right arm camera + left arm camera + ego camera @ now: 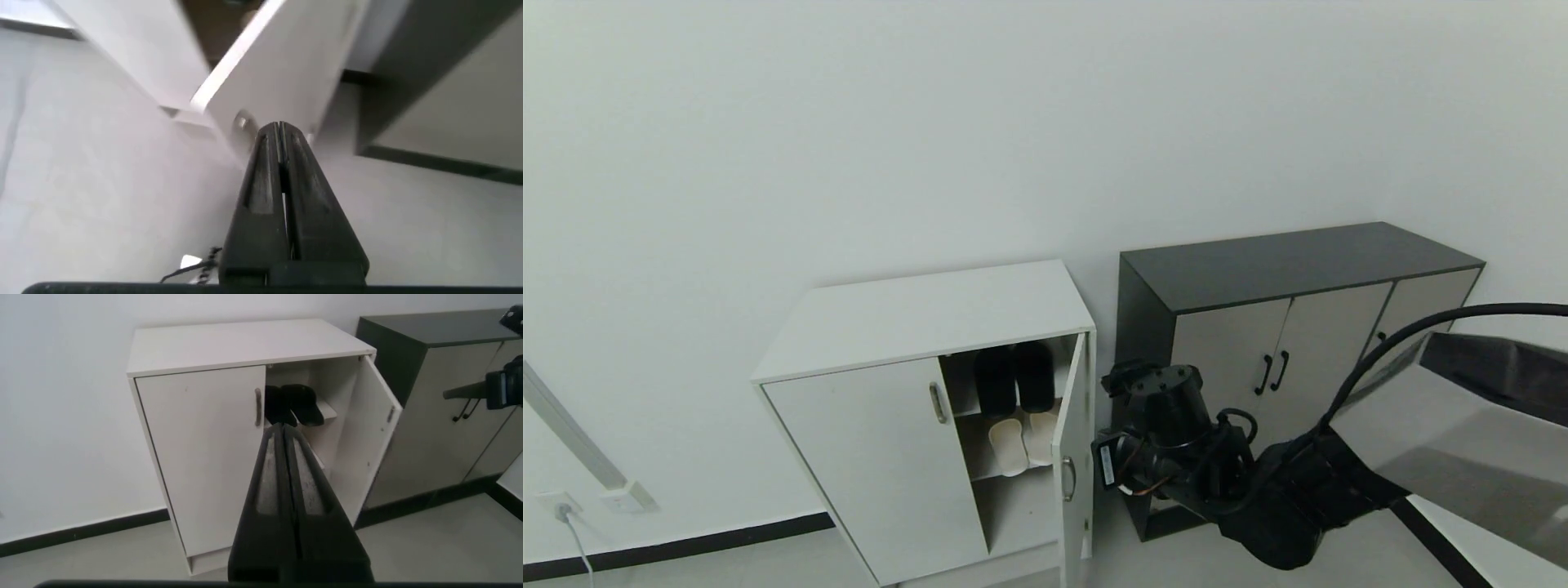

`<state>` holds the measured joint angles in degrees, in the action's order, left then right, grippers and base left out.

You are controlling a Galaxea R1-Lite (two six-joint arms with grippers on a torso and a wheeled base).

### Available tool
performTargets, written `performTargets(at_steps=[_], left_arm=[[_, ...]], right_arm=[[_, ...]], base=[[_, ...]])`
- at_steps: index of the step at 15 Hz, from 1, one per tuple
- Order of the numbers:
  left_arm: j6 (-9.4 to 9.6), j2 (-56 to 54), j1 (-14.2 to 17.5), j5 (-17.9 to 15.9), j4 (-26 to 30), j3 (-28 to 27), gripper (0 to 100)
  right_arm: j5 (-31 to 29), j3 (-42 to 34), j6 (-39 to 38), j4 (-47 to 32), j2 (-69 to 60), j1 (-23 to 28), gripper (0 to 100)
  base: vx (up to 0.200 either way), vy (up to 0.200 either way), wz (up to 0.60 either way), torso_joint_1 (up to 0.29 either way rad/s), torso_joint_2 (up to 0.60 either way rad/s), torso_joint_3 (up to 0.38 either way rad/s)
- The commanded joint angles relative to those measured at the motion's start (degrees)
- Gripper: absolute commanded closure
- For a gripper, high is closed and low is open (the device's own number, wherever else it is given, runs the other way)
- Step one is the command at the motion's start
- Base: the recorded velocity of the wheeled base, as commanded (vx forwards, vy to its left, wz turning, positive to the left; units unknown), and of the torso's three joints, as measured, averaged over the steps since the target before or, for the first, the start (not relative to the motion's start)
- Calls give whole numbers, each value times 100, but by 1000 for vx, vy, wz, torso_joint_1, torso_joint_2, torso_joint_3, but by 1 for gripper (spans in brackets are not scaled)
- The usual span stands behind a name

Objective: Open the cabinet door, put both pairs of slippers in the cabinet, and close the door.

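Your right gripper [280, 129] is clenched, its fingers pressed flat together with nothing between them. The tip is right up at the outer face of the open door [1076, 433], just beside the door's small metal handle [1068, 479]; you can't tell from here whether it touches. That arm sits low in the gap between the open door and the dark grey cabinet [1290, 261], which stands just beside the white cabinet [931, 314], so it's tight there.

Your left gripper [283, 429] is clenched too and carries nothing. It points at the white cabinet's front, well apart from it, lined up near the edge of the closed left door [882, 465] and its handle [938, 403].

Now look inside. The right door stands swung out, and both pairs are in. The black slippers [1014, 377] lie side by side on the upper shelf. The white slippers [1023, 441] lie side by side on the shelf below, directly under them.

Further out, there's a wall socket [560, 506] with a cord, low on the wall to the far left.
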<state>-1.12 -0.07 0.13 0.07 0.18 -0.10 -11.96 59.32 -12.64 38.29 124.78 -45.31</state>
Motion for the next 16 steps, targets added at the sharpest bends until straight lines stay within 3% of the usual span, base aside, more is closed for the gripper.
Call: performTargets(at_steps=[1,10,16], left_arm=[[-2,7,4,1,-1,1,100],[7,7,4,1,-1,1,100],[7,7,4,1,-1,1,100]], right_arm=[[1,-105,-10,-23,-358,-101,100],[-17,-448,174,3,-578,-232,100],[238,-667,183,21,-648,-250,100]], base=[[0,0,0,0,0,0],[0,0,0,0,0,0],[0,0,600,3,5,3]])
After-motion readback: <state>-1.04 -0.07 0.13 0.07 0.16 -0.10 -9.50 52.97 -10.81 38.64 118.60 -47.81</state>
